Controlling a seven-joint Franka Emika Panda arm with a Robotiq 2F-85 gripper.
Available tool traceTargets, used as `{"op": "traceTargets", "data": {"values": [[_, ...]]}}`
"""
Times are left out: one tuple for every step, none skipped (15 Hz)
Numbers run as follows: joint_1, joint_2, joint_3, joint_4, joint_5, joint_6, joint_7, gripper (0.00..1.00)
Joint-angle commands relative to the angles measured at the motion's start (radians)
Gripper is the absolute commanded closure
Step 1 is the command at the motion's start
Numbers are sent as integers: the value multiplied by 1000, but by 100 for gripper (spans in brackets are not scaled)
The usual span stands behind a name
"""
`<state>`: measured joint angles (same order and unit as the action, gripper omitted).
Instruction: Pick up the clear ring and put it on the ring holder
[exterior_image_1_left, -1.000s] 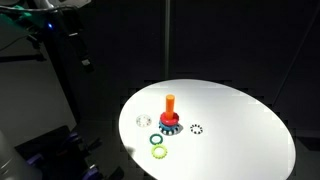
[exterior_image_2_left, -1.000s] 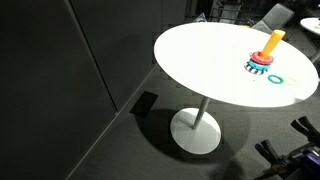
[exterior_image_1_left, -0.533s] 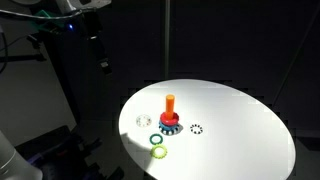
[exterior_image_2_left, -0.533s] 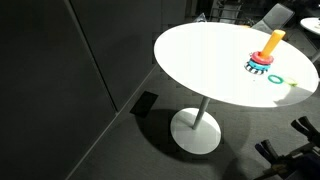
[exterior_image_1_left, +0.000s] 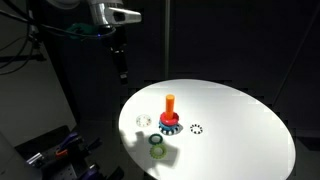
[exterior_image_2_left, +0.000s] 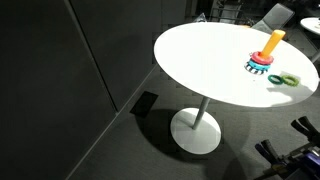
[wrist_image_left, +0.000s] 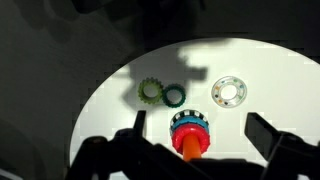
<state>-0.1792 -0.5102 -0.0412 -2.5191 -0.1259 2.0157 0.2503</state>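
The ring holder (exterior_image_1_left: 169, 115) has an orange peg, a red collar and a black-and-white toothed base. It stands near the middle of the white round table (exterior_image_1_left: 240, 130) and shows in both exterior views (exterior_image_2_left: 265, 56) and in the wrist view (wrist_image_left: 187, 132). The clear ring (exterior_image_1_left: 143, 121) lies flat beside the holder; in the wrist view (wrist_image_left: 228, 93) it looks whitish. My gripper (exterior_image_1_left: 122, 66) hangs high above the table. In the wrist view the gripper (wrist_image_left: 199, 122) is open and empty, its fingers either side of the holder.
A yellow-green ring (wrist_image_left: 150, 93) and a dark green ring (wrist_image_left: 174, 96) lie side by side near the holder, also seen in an exterior view (exterior_image_2_left: 285, 79). A black-and-white dotted ring (exterior_image_1_left: 197, 128) lies on the holder's other side. Dark walls and floor surround the table.
The arm has swung from the left towards the table, carrying the gripper above it. Its shadow now falls over the green rings. The rings and holder have not moved.
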Motion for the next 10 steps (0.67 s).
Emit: {"op": "traceTargets", "data": {"values": [[11, 140, -44, 109, 58, -52, -55, 0], [17, 169, -57, 129, 82, -64, -83, 0], [23, 191, -69, 143, 106, -72, -113, 0], [29, 211, -80, 156, 135, -78, -149, 0], [33, 228, -88, 169, 157, -82, -180, 0], [37, 242, -95, 180, 181, -84, -214, 0], [39, 255, -100, 189, 197, -85, -239, 0], [41, 264, -102, 196, 207, -80, -264, 0], [40, 270, -100, 197, 202, -62, -272, 0], [41, 274, -98, 201, 199, -55, -285, 0]]}}
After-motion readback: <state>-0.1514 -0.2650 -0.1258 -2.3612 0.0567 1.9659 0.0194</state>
